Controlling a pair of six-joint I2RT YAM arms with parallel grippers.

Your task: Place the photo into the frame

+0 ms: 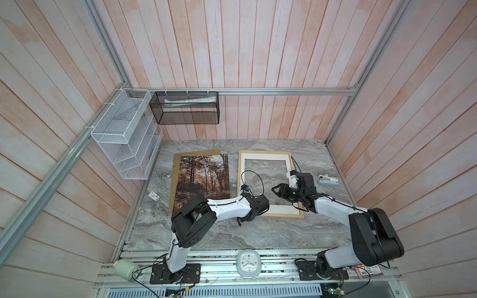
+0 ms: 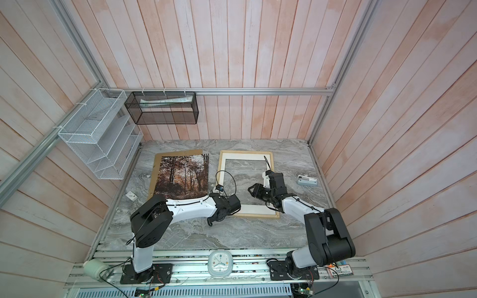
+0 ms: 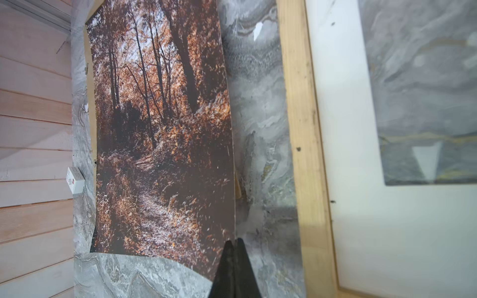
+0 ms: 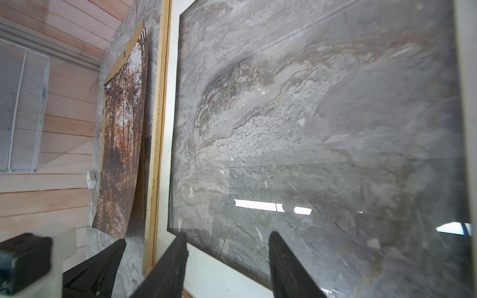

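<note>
The photo (image 1: 204, 178) (image 2: 183, 175), an autumn forest print, lies on a brown backing board (image 1: 174, 180) left of the frame. Its near right corner curls up off the board (image 4: 124, 129). My left gripper (image 3: 234, 241) is shut on the photo's (image 3: 160, 129) right edge close to that corner; in both top views its fingertips are hidden under the forearm. The pale wood frame (image 1: 284, 215) (image 2: 258, 215) (image 3: 302, 129) (image 4: 157, 129) lies flat with a white mat (image 1: 265, 157) in it. Above the frame's near part my right gripper (image 1: 275, 191) (image 2: 250, 189) (image 4: 227, 237) is open and holds nothing.
A small white box (image 1: 154, 196) lies left of the board, and a white device (image 1: 327, 179) lies right of the frame. A white wire rack (image 1: 124, 134) and a black mesh basket (image 1: 185, 107) hang on the walls. A clock (image 1: 249, 263) sits on the front rail.
</note>
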